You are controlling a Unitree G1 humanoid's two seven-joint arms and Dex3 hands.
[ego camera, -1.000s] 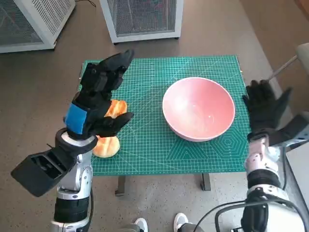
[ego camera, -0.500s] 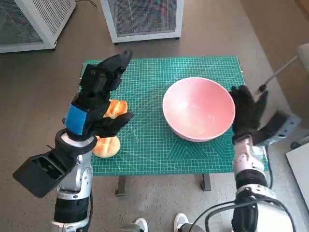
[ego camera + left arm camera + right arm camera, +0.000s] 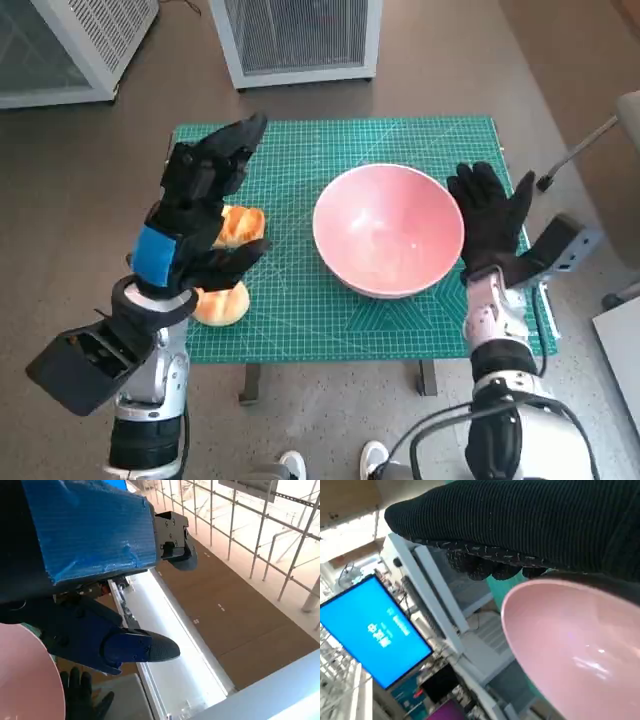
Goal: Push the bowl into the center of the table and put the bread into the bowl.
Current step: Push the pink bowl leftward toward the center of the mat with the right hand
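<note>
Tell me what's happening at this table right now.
The right hand, fingers spread, is flat against the side of the pink bowl, pushing it across the green mat toward the middle. The left hand hovers open above the bread, which lies on the mat's left side, not yet picked up. The bowl has nothing in it.

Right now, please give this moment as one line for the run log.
phase: pushing bowl | right hand: flat against pink bowl rim | left hand: open above bread | bread: outside bowl
</note>
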